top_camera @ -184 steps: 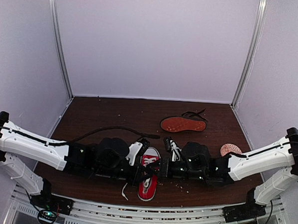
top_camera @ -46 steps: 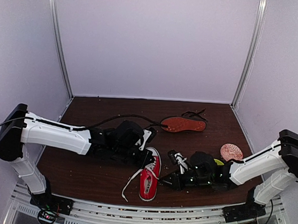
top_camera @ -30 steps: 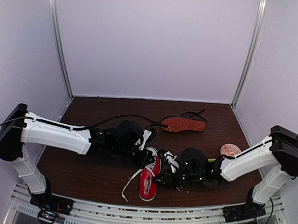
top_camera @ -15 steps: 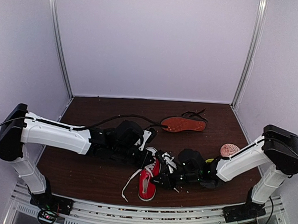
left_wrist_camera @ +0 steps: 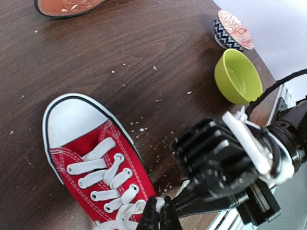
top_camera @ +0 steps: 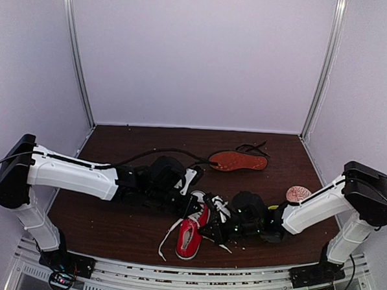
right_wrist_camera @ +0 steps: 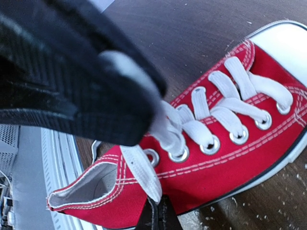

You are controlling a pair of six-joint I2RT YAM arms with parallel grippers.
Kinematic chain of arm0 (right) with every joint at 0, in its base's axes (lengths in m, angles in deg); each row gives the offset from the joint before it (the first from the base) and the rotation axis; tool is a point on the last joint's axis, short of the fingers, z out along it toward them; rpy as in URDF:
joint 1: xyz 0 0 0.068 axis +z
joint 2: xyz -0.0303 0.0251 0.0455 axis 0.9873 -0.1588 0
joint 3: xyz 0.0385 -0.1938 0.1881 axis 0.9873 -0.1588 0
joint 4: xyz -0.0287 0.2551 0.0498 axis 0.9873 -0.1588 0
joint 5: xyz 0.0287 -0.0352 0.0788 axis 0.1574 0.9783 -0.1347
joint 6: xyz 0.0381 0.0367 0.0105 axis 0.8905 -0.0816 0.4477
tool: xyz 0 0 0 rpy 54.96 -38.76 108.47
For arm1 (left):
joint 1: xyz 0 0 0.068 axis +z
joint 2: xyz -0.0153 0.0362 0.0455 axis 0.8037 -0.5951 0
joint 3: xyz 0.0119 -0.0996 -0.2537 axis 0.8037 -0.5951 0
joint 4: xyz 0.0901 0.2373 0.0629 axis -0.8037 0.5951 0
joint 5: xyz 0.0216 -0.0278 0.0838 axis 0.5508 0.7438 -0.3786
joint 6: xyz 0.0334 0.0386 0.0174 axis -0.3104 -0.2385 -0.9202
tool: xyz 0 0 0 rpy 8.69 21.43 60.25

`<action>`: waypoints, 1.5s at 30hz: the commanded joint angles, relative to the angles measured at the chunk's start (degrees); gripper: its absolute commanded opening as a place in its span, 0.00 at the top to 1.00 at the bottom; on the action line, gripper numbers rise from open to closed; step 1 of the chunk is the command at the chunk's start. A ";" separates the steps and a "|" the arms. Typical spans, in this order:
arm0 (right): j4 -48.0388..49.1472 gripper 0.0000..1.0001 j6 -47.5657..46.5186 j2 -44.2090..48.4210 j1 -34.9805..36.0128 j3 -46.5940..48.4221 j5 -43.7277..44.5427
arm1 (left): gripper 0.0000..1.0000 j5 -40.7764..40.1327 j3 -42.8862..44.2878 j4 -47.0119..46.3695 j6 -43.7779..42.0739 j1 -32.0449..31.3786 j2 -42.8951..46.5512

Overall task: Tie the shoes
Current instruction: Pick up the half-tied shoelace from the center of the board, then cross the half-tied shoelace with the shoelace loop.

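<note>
Grip on the white laces (right_wrist_camera: 234, 104) of the red sneaker (top_camera: 189, 234), one gripper from each side.
The red sneaker lies on the table (top_camera: 117, 235), heel toward the arm bases and white toe cap pointing away. The right gripper (top_camera: 210, 229) sits against the sneaker's right side by the top eyelets, its fingers pressed together on a loose end of the white laces. The left gripper (top_camera: 192, 212) reaches in from the sneaker's left, tips squeezed tight on a bit of lace by the top eyelets. Right of the sneaker, behind the right arm, stand a green bowl (left_wrist_camera: 238, 76) and a patterned bowl (top_camera: 299, 193). Beyond the sneaker's toe, well apart, the black shoe (top_camera: 238, 161) lies sole up.
</note>
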 commanded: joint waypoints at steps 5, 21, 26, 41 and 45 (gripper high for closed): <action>-5.64 1.00 8.08 4.89 -0.43 -0.81 6.02 | 1.00 6.45 -8.08 -11.09 0.27 0.40 3.76; -14.99 1.00 5.65 6.43 -2.53 7.46 5.12 | 1.00 8.68 -11.83 -8.54 -0.91 -0.53 4.63; -13.91 1.00 4.62 5.59 -1.04 8.30 2.04 | 1.00 6.32 -11.03 -3.51 -2.36 -1.12 4.74; -12.22 1.00 6.35 2.79 1.20 6.49 2.22 | 0.61 -0.07 -13.51 -0.14 -0.31 -0.85 14.77; -12.44 1.00 6.41 3.12 1.33 5.92 2.37 | 0.60 -0.79 -11.56 1.43 2.57 0.96 12.97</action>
